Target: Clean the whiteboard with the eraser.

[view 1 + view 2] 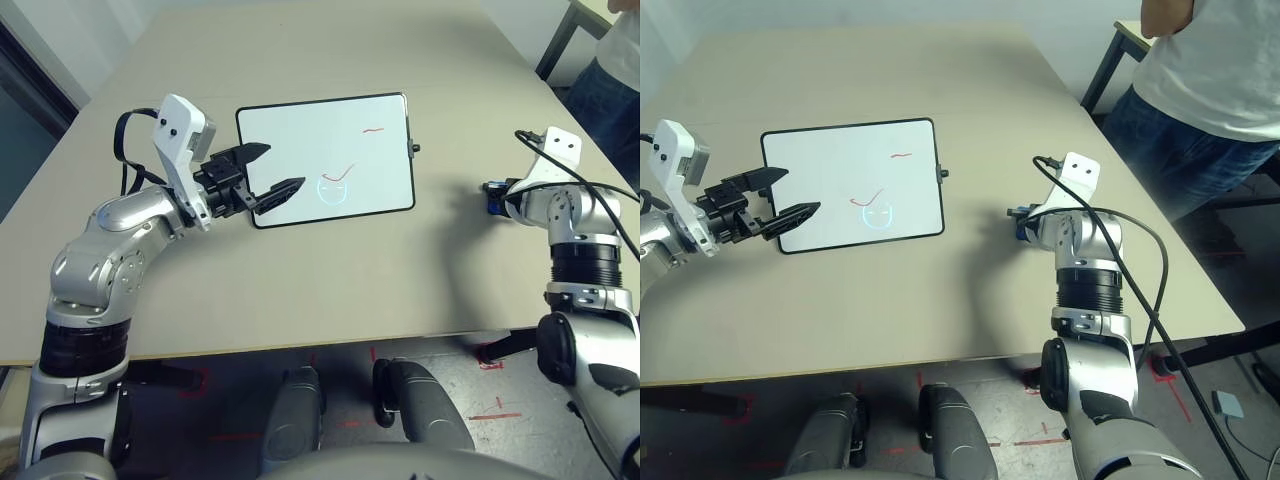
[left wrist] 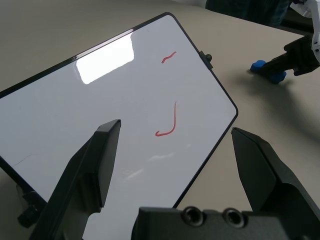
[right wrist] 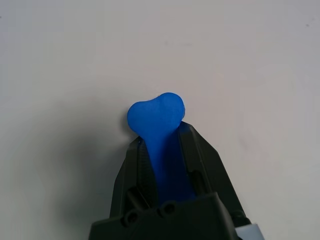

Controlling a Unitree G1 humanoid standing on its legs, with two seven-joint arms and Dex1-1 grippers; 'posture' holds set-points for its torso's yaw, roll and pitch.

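Blue eraser (image 3: 159,120) sits clamped between the right gripper's (image 3: 159,131) closed fingers, right of the whiteboard (image 1: 330,150). Left gripper's (image 2: 176,125) fingers spread wide, empty, above the whiteboard's left side.

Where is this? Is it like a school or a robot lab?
Probably a robot lab. There's a big bare-topped table, cables hanging off the robot's right arm, and red marks on the floor.

Blue eraser (image 3: 159,117) sitting near the table's right edge
Whiteboard (image 1: 300,150) is lying flat, black-framed, showing red strokes and a light-blue doodle.
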